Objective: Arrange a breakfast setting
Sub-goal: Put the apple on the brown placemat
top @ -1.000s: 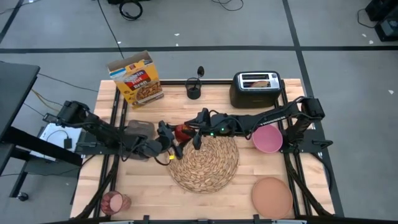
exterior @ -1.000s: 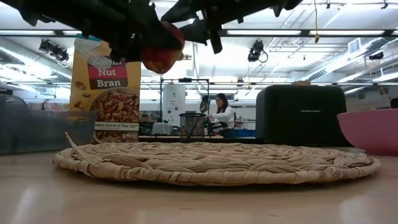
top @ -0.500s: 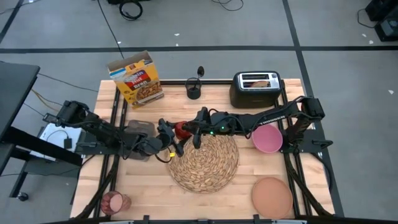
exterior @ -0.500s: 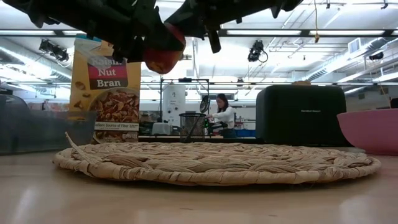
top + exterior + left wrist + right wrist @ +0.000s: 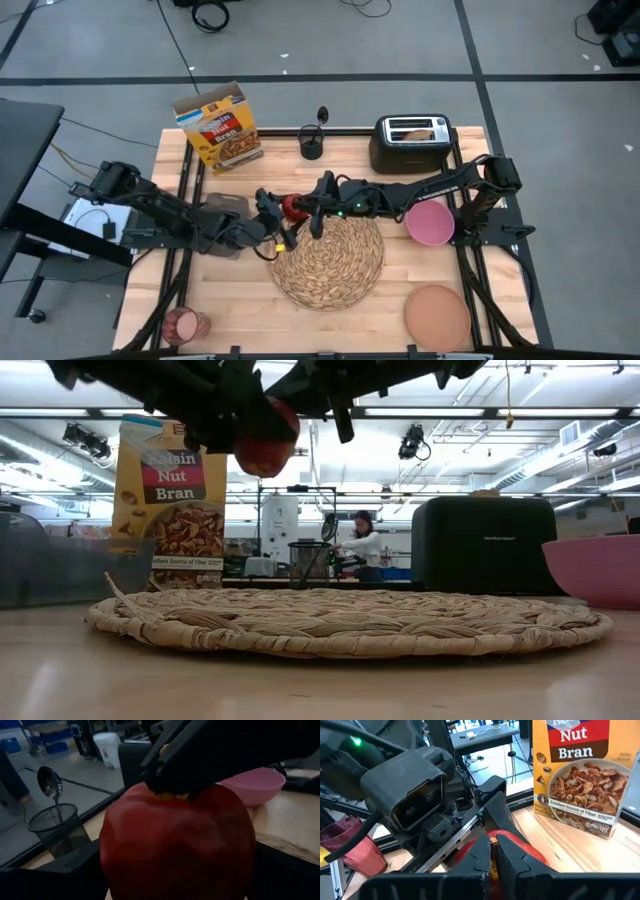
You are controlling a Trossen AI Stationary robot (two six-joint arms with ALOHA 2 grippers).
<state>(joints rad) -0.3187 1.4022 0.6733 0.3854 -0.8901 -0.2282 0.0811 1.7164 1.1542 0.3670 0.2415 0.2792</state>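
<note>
- Small red apple (image 5: 291, 208) is up in the air, off the table, just past the far-left edge of the large round woven straw placemat (image 5: 328, 258); low view shows it well above the mat, w/ clear gap under it.
- Left gripper (image 5: 281, 212) has the apple clamped btwn its fingers, one each side – left wrist view shows dark fingers flanking the fruit, which fills most of that pic.
- Right gripper (image 5: 308, 208) meets it from the other side; its fingers (image 5: 506, 857) are nearly together, pinched at the apple's top by the stem. Can't tell if they actually grip the stem or just touch the skin.
- Both arms reach in toward table centre, tips meeting at the apple.
- Pink bowl (image 5: 430, 222) sits on the wood to the right of the mat, just beside the right arm; mat itself bare.
- Salmon-brown plate (image 5: 437, 316) near the front-right corner, apart from mat.
- Translucent pink cup (image 5: 183, 325) at front-left corner, standing upright.
- Metal spoon (image 5: 322, 117) stands in a black mesh holder (image 5: 311, 143) at the back edge.
- Toast slice (image 5: 419, 130) sits in slot of black toaster (image 5: 411, 146), back right.
- Raisin Nut Bran cereal box (image 5: 218, 127) upright at back left.
- Person (image 5: 359, 543) seated far off in the room behind.
</note>
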